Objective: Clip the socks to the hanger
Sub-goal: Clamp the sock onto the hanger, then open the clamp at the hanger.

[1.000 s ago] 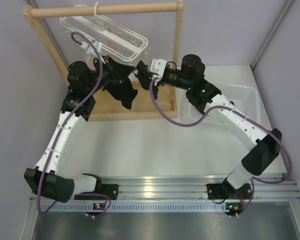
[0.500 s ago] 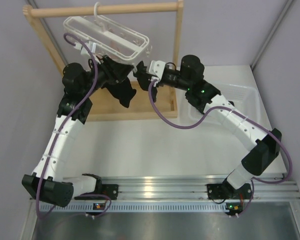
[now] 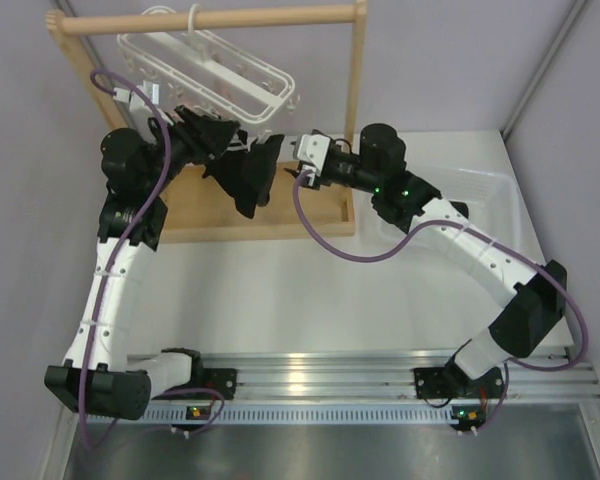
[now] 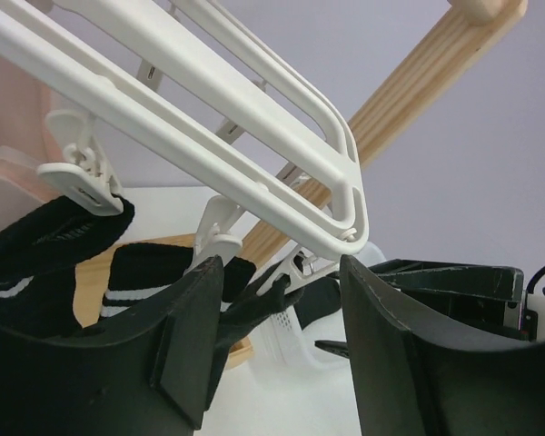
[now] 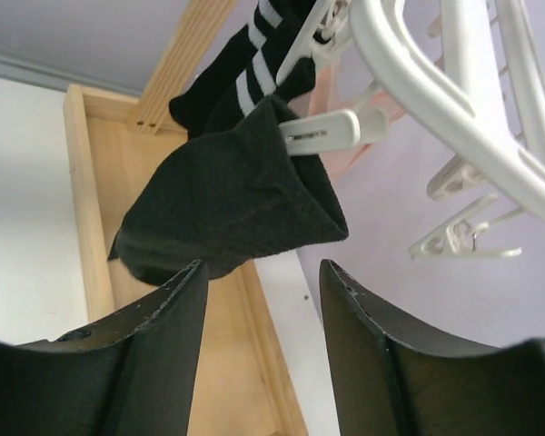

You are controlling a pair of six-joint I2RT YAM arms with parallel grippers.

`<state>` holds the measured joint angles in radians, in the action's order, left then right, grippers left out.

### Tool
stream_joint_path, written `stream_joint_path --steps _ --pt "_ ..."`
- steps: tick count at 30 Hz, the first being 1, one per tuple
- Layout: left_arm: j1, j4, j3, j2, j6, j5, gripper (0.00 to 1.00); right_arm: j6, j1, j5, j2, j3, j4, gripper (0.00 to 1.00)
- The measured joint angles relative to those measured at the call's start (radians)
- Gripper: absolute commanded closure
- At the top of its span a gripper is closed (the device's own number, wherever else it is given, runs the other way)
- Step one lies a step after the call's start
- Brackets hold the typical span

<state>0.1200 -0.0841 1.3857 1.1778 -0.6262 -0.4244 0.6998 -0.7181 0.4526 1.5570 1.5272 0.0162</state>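
Note:
The white hanger (image 3: pixel 208 72) hangs by its hook from the wooden rod. Black socks (image 3: pixel 248 182) dangle from its clips between my two grippers. In the right wrist view a plain black sock (image 5: pixel 227 211) hangs from a white clip (image 5: pixel 322 133), with a white-striped sock (image 5: pixel 247 84) behind it. My right gripper (image 5: pixel 263 320) stands open just below that sock and holds nothing. My left gripper (image 4: pixel 282 338) is open under the hanger frame (image 4: pixel 209 154). A sock tip (image 4: pixel 254 304) pinched in a clip shows beyond its fingers. Striped socks (image 4: pixel 54 247) hang to its left.
A wooden rack with a top rod (image 3: pixel 210 20), right post (image 3: pixel 356 100) and flat base (image 3: pixel 205 218) carries the hanger. A pale pink cloth (image 4: pixel 7 118) hangs behind the clips. A white basket (image 3: pixel 480 190) sits at the right of the table.
Both grippers have opened. The left arm has drawn back to the left, away from the socks. The right gripper has let go, and the black sock now hangs from its clip.

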Motion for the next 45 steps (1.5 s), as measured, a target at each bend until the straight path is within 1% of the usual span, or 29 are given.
stream_joint_path --steps 2,5,11,14,18,20,23,25,30,39,45 --pt "-0.014 0.001 0.0 0.0 -0.005 0.0 0.41 -0.013 0.009 -0.011 -0.013 -0.024 -0.002 0.47" --pt "-0.03 0.001 0.0 0.0 -0.011 0.0 0.42 -0.066 0.043 -0.006 -0.02 -0.035 -0.01 0.44" --pt "-0.053 0.005 0.0 0.0 -0.02 0.004 0.42 -0.249 0.203 0.047 -0.001 -0.026 -0.102 0.38" --pt "-0.064 0.01 0.0 0.0 -0.024 0.003 0.42 -0.312 0.249 0.085 0.047 0.003 -0.172 0.37" --pt "-0.071 0.013 0.0 0.0 -0.026 0.003 0.42 -0.352 0.252 0.155 0.117 0.042 -0.244 0.36" --pt "-0.072 0.013 0.0 0.0 -0.026 0.003 0.42 -0.37 0.252 0.192 0.158 0.079 -0.269 0.34" --pt "-0.074 0.012 0.0 0.0 -0.025 0.003 0.42 -0.399 0.252 0.233 0.214 0.137 -0.319 0.34" --pt "-0.075 0.012 0.0 0.0 -0.025 0.003 0.42 -0.422 0.251 0.254 0.241 0.169 -0.353 0.35" --pt "-0.079 0.011 0.0 0.0 -0.025 0.003 0.42 -0.472 0.249 0.296 0.283 0.216 -0.418 0.39" --pt "-0.08 0.012 0.0 0.001 -0.026 0.002 0.43 -0.506 0.224 0.333 0.309 0.216 -0.427 0.41" --pt "-0.08 0.011 0.0 0.0 -0.026 -0.002 0.43 -0.539 0.217 0.318 0.361 0.264 -0.439 0.47"
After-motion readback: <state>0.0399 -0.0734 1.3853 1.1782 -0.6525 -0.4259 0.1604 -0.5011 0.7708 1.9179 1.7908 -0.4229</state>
